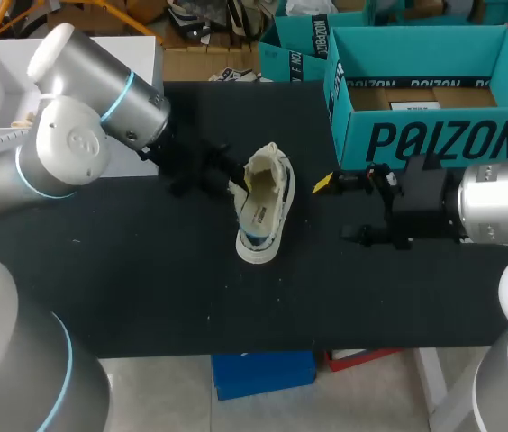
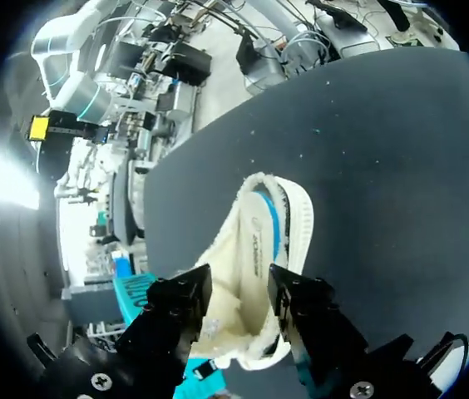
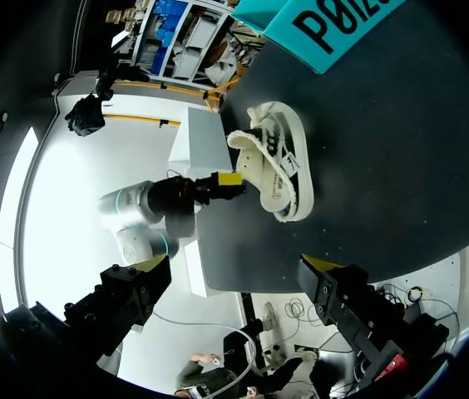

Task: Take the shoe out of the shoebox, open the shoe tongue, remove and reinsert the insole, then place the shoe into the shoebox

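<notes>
- Now the shoe [image 1: 263, 211] sits on the black table [image 1: 146, 270], outside the box [image 1: 434, 135] and well apart from it, with its heel toward the near edge.
- Left gripper [image 2: 234, 287] is at the shoe's open end, its two fingers pressed against the fleecy collar from either side, clamped on it.
- Right gripper [image 3: 234, 287] hangs just beside the shoe on the box side, fingers spread wide, touching nothing.
- Teal box stands at the table's far right corner, its lid off.
</notes>
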Action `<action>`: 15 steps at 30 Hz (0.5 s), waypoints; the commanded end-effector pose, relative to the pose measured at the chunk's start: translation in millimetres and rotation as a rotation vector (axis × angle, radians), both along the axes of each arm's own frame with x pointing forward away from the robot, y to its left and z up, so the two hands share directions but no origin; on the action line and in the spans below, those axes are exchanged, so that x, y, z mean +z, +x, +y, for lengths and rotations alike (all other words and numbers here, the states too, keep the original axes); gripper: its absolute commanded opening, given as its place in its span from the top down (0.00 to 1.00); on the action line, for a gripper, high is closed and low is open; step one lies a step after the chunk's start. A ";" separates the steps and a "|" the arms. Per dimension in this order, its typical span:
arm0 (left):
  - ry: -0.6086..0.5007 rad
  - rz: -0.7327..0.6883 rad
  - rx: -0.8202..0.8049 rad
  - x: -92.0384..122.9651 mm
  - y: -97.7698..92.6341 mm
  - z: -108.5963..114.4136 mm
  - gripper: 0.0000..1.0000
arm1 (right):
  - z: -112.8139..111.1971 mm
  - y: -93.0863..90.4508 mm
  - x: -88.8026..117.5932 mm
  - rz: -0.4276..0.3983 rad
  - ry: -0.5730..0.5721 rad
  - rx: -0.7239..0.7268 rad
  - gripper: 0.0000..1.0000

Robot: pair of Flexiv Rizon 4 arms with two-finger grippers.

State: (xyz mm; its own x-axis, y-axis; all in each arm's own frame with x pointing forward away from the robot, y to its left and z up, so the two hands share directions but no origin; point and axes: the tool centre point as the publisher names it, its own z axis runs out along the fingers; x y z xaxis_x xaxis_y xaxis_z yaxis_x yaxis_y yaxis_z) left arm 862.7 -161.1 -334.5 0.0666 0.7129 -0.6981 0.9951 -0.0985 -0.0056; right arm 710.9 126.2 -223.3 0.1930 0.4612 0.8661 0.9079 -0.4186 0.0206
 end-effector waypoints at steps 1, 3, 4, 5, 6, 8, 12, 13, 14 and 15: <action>0.087 -0.030 -0.029 1.5 -7.6 -2.3 1.00 | 1.0 0.3 0.0 0.000 -0.002 -0.001 0.00; 0.106 -0.042 -0.036 -1.6 -9.5 -0.3 1.00 | 1.0 0.3 0.0 0.000 -0.002 -0.001 0.00; 0.120 -0.049 -0.040 -4.0 -10.4 0.8 1.00 | 1.0 0.3 0.0 0.000 -0.002 -0.001 0.00; 0.132 -0.053 -0.044 -7.1 -10.5 2.4 1.00 | 1.0 0.3 0.0 0.000 -0.002 -0.001 0.00; 0.142 -0.048 -0.043 -10.0 -11.8 3.7 1.00 | 1.0 0.3 0.0 0.000 -0.002 -0.001 0.00; 0.163 -0.051 -0.050 -16.2 -13.9 6.7 1.00 | 1.0 0.3 0.0 0.000 -0.002 -0.001 0.00; 0.178 -0.042 -0.051 -24.8 -15.7 8.7 1.00 | 1.0 0.3 0.0 0.000 -0.002 -0.001 0.00; 0.180 -0.042 -0.051 -25.8 -15.9 8.8 1.00 | 1.0 0.3 0.0 0.000 -0.002 -0.001 0.00; 0.182 -0.040 -0.050 -26.7 -16.3 8.4 1.00 | 1.0 0.3 0.0 0.000 -0.002 -0.001 0.00; 0.183 -0.038 -0.051 -27.8 -16.3 8.0 1.00 | 1.0 0.3 0.0 0.000 -0.002 -0.001 0.00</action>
State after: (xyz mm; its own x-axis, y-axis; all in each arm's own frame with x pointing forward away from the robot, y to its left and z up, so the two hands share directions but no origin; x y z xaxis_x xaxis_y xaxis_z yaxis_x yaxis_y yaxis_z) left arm 846.2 -150.6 -358.9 0.1294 0.8208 -0.5563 0.9885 -0.1510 0.0072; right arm 710.9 126.2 -223.3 0.1930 0.4612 0.8661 0.9079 -0.4186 0.0206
